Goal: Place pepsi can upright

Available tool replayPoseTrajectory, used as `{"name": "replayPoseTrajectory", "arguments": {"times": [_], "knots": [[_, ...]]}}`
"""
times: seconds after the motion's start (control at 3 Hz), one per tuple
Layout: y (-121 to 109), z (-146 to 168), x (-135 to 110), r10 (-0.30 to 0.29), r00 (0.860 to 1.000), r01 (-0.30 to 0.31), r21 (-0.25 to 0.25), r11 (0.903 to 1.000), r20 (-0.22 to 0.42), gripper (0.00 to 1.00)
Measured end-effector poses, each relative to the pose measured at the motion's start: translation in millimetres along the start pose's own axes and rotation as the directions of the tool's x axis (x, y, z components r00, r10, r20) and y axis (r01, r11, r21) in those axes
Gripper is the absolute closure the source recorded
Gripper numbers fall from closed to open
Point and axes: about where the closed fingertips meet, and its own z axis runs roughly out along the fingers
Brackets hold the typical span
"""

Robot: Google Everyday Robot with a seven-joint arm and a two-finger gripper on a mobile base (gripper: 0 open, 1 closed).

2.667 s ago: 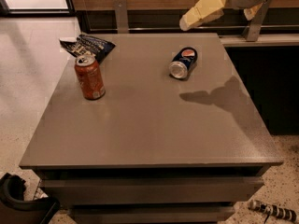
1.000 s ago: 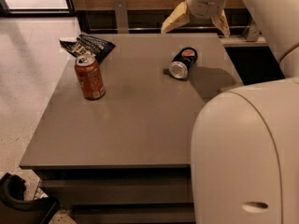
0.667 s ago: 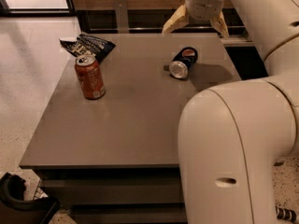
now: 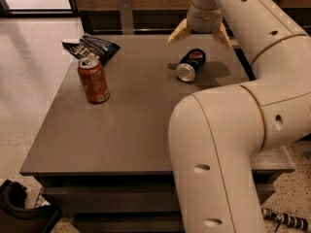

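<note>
While the pepsi can lies on its side toward the far right of the table, just beneath the wide-spread gripper, I'd guess it's light, thin-walled and slick, best pinched gently across its round middle.

Claw now lower, above pepsi can
</note>
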Motion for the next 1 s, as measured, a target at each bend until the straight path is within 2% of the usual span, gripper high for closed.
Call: {"name": "replayPoseTrajectory", "arguments": {"times": [0.33,0.67,1.0], "knots": [[-2.8,18.3,-1.2,0.041,0.999,-0.041,0.017,0.999,-0.027,0.0],[-6.9,18.1,1.6,0.099,0.994,-0.098,0.019,0.995,-0.037,0.0],[-0.7,19.8,5.0,0.129,0.99,-0.129,0.011,0.9916,-0.054,0.0]]}}
